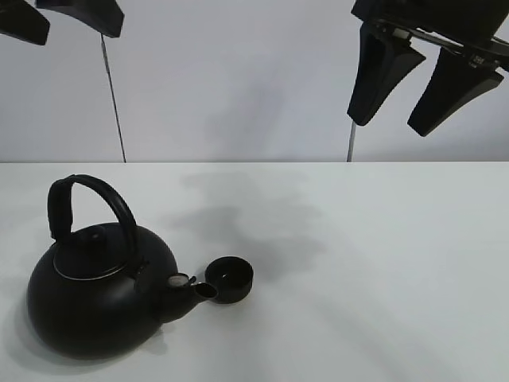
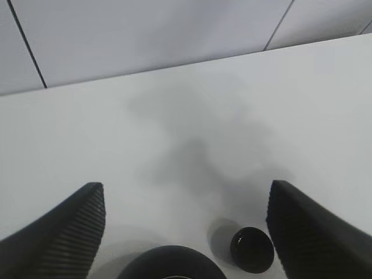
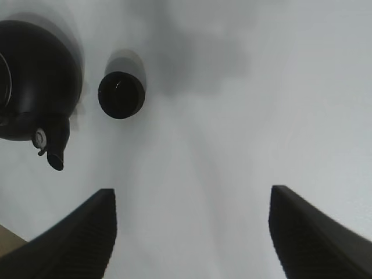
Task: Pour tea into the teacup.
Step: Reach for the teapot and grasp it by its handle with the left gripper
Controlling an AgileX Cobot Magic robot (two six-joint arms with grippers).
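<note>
Up high, the left gripper (image 1: pixel 52 20) hangs with its two ribbed fingers (image 2: pixel 58 235) spread wide and nothing between them. The right gripper (image 1: pixel 391 123) hangs likewise, jaws wide apart and empty, fingers pointing down at the white table (image 1: pixel 382 263). Neither touches anything.

From the high camera, the teacup (image 1: pixel 229 279) stands upright on the table, well below both grippers, down and to the right of the left one and down and to the left of the right one, nearer the left. It is small, round and black, its mouth facing up. What it holds cannot be told.

Right under the left gripper sits the black kettle (image 1: pixel 99 294), upright, lid on, its arched handle (image 1: pixel 91 203) raised toward that gripper. Its spout (image 1: pixel 199 290) points past the front of the teacup. From the high camera the two seem to meet, but the right wrist camera shows a clear gap between them
</note>
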